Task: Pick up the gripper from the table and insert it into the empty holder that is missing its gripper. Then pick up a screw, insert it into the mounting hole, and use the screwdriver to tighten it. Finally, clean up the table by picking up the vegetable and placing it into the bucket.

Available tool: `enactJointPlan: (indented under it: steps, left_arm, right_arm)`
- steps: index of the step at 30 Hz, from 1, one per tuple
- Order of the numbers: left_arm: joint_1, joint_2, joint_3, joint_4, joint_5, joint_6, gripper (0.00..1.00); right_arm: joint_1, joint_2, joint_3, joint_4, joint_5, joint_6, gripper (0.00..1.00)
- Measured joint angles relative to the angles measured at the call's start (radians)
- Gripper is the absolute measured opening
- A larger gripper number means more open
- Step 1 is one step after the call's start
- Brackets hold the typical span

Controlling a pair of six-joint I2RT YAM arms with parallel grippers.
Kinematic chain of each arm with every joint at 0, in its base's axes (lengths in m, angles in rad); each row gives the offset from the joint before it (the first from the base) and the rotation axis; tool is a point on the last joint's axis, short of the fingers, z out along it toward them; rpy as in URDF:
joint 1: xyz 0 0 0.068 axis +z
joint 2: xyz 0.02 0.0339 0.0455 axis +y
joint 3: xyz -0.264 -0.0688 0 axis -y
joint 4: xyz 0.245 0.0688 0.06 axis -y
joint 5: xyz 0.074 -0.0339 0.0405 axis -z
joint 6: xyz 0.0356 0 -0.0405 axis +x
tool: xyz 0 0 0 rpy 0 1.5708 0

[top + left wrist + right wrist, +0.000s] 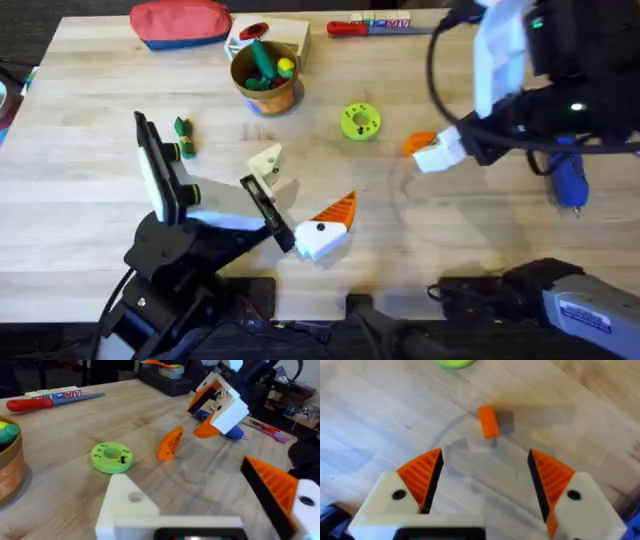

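Loose gripper (488,421): lies on the bare worktop (100,230) near the lime-green disc (111,456), just ahead of the right pincer's gap and touching neither fingertip
Right pincer (485,475): hangs over the wedge with both orange ribbed pads (422,472) spread wide, gripping nothing
Left pincer (300,190): open and empty, one finger capped in orange, the other bare white
Holder (268,165): that bare white finger of the left arm, tilted up off the wood, well apart from the loose piece
Likely feel: very light, stiff moulded plastic, not fragile; probably prone to skate on the smooth wood or tip over if nudged by one pad first
Grip risk: tapered shape, so a pinch on the slanted faces could probably squirt it out from between the pads
Best hold, as judged: across the two flat parallel sides toward the thicker end, pads closing evenly, leaving the mating end free for the holder
Ribbing: appears on one face in the left wrist view; ribbed pads on ribbed plastic should help against slipping
Screwdriver (568,180): blue, on the worktop on the far side of the right arm, untouched
Vegetable (182,138): dark green, on the wood beside the left arm, well apart from the bucket (268,97)
Progress, as judged: first pick not yet made
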Motion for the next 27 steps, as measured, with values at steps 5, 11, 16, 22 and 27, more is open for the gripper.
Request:
enactJointPlan:
  steps: [5, 11, 16, 22, 27]
  left_arm:
    - [0.0, 0.0, 0.0, 0.0, 0.0, -0.005, 0.987]
    - [0.0, 0.0, 0.0, 0.0, 0.003, -0.007, 0.987]
    - [0.0, 0.0, 0.0, 0.0, 0.007, -0.008, 0.987]
    - [0.0, 0.0, 0.0, 0.0, 0.011, -0.011, 0.988]
    - [0.0, 0.0, 0.0, 0.0, 0.011, -0.011, 0.988]
  right_arm:
    - [0.042, 0.098, 0.004, 0.065, 0.046, -0.029, 0.991]
    - [0.042, 0.206, 0.006, 0.135, 0.066, -0.043, 0.851]
    - [0.042, 0.246, 0.008, 0.14, 0.07, -0.047, 0.647]
    - [0.042, 0.257, 0.009, 0.142, 0.073, -0.051, 0.348]
    - [0.042, 0.256, 0.016, 0.133, 0.077, -0.05, 0.01]
